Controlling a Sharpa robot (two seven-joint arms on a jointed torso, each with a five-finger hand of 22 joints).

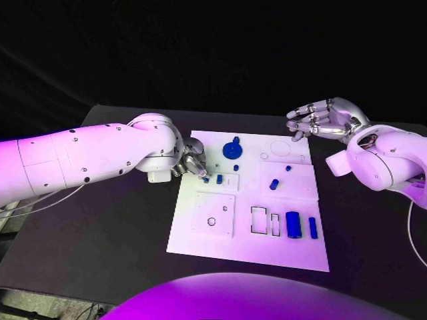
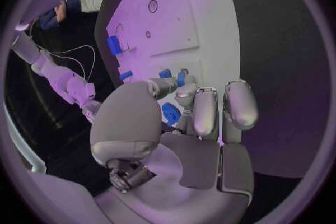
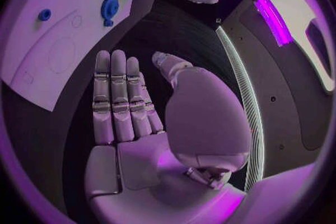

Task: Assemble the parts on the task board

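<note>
The left hand (image 1: pixel 193 162) reaches over the task board (image 1: pixel 199 233) at its left edge, fingers bent down toward the small blue parts (image 1: pixel 219 179) near the board's middle; from the left wrist view the fingertips (image 2: pixel 187 96) sit just beside two small blue pieces (image 2: pixel 173 75) and a round blue part (image 2: pixel 170 114) shows beneath the fingers — whether any of them is pinched I cannot tell; the right hand (image 1: pixel 324 119) hovers off the board's far right corner, above the black table (image 1: pixel 98 233), holding nothing, its fingers loosely apart and, in its own wrist view, laid out straight side by side (image 3: pixel 119 98); outward on the board, a blue disc with a knob (image 1: pixel 233 149) stands near the far edge; a larger blue block (image 1: pixel 293 224) and a slim blue bar (image 1: pixel 313 227) lie near the right side toward the near edge.
</note>
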